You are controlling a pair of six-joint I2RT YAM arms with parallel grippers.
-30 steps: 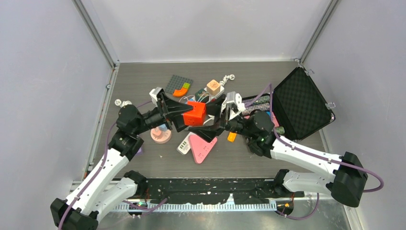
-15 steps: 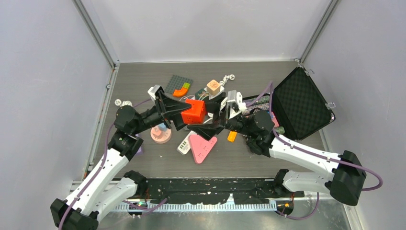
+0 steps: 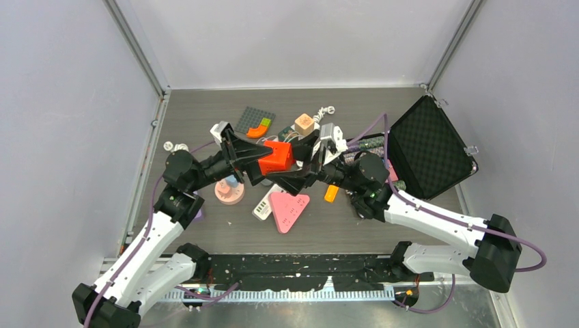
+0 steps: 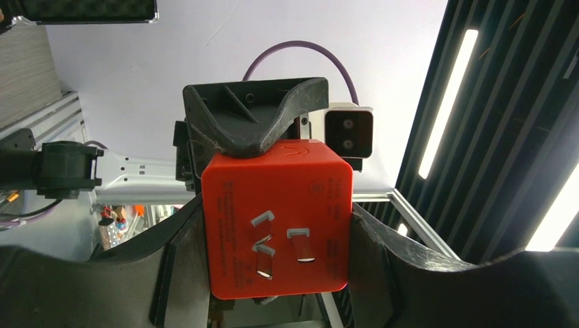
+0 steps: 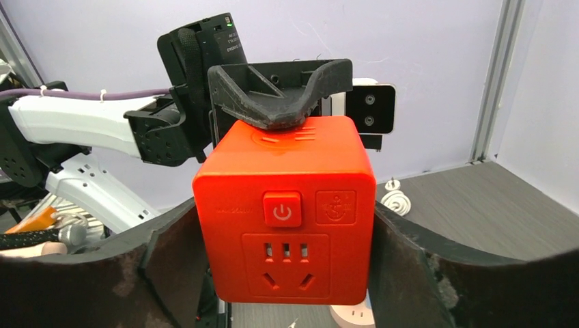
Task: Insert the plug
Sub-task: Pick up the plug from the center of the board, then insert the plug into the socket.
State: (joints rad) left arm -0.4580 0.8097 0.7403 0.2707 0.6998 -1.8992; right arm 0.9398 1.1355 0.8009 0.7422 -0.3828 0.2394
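Grey walls close in a dark wood-grain table (image 3: 198, 116) strewn with small parts, and above its middle both arms meet around the red cube plug (image 3: 276, 158), which is lifted clear of the surface

The left end effector (image 4: 276, 229) is about half open and has the cube clamped between its two fingers, one against each side face. In the left wrist view, the cube's near face carries three metal prongs (image 4: 283, 242)

The right end effector (image 5: 285, 225) comes in from the opposite side, turned a quarter turn to the left one. Its fingers flank the cube closely on the other pair of faces, with the jaws set wide. I cannot tell whether they press on it or stand just off it. In the right wrist view, the face towards that camera shows a power button (image 5: 281, 210) above a set of socket holes (image 5: 287, 263)

Below the cube, a pink triangular power strip (image 3: 287, 210) lies flat on the table with a white strip with USB ports just beside it. An open black foam-lined case (image 3: 427, 147) sits at the right, and a grey studded plate (image 3: 255, 119) lies further back
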